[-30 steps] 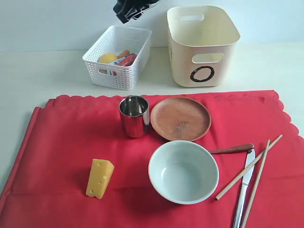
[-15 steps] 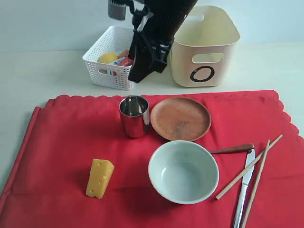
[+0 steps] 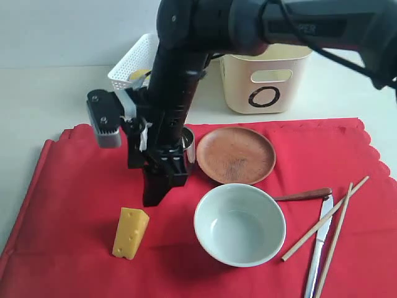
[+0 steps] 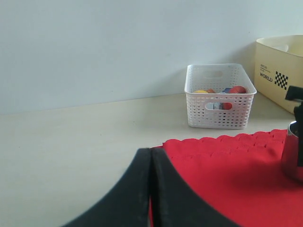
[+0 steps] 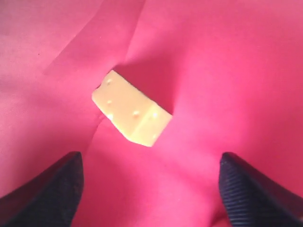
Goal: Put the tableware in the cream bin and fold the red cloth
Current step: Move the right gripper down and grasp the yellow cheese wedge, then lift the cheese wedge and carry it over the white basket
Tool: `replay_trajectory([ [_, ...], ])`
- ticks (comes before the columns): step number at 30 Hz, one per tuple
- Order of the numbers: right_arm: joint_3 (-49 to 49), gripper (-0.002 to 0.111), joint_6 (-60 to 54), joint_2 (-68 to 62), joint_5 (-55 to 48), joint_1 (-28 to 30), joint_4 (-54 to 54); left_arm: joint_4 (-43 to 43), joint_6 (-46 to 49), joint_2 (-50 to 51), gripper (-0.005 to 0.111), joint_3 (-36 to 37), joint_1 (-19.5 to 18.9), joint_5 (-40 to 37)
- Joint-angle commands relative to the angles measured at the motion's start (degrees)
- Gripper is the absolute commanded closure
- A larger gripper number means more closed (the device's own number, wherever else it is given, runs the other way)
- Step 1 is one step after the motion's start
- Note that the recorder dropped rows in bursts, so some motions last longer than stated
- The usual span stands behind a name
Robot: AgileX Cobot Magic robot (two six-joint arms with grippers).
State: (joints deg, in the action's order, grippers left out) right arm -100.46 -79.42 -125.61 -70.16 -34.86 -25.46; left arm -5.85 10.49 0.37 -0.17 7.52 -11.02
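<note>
Left of centre on the red cloth point(image 3: 74, 186), right gripper point(image 3: 154, 194) hangs spread above cheese point(image 3: 130, 233). Left gripper point(image 4: 151, 189) pressed together, empty. Bowl point(image 3: 239, 225), plate point(image 3: 236, 155) on cloth; bin point(image 3: 291, 93) upper right.

A robot lab bench is seen here: a bare pale table point(image 3: 43, 99) is set against a blank wall point(image 4: 94, 47), and a bowl point(image 3: 239, 225) and plate point(image 3: 236, 155) are staged on a red cloth point(image 3: 74, 186) beneath a black robot arm point(image 3: 180, 68).
</note>
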Motion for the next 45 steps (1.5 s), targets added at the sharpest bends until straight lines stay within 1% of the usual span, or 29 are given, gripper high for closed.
replay_trajectory([
  [1, 0.2, 0.033, -3.5, -1.6, 0.2, -2.5, 1.5, 0.0, -0.1, -0.4, 0.106, 0.2, -0.3, 0.0],
  [11, 0.2, 0.033, -5.0, -3.8, 0.2, -7.4, 6.9, 0.0, -0.2, -0.4, 0.106, 0.2, -0.3, 0.0],
  [21, 0.2, 0.034, -5.2, -4.4, 5.6, -9.8, 9.4, 0.0, -0.1, -0.4, 0.106, 0.2, -0.3, 0.0],
  [24, 0.2, 0.039, -5.1, -4.5, 5.6, -9.8, 9.6, 0.0, -0.1, -0.4, 0.106, 0.2, -0.3, 0.0],
  [31, 0.2, 0.062, -4.7, -5.0, 6.5, -9.8, 12.3, 0.0, -0.2, -0.4, 0.106, 0.2, -0.3, 0.0],
  [34, 0.2, 0.067, -4.7, -6.1, 6.5, -9.8, 12.3, 0.0, -0.2, -0.4, 0.106, 0.2, -0.3, 0.0],
  [41, 0.1, 0.075, -2.9, -6.6, 6.5, -9.8, 12.3, 0.0, -0.1, -0.4, 0.106, 0.2, -0.3, 0.0],
  [43, 0.1, 0.082, -1.9, -6.6, 6.5, -9.8, 12.3, 0.0, -0.1, -0.4, 0.106, 0.2, -0.3, 0.0],
  [45, 0.1, 0.091, -0.8, -6.6, 6.5, -9.8, 12.3, 0.0, -0.1, -0.4, 0.106, 0.2, -0.3, 0.0],
])
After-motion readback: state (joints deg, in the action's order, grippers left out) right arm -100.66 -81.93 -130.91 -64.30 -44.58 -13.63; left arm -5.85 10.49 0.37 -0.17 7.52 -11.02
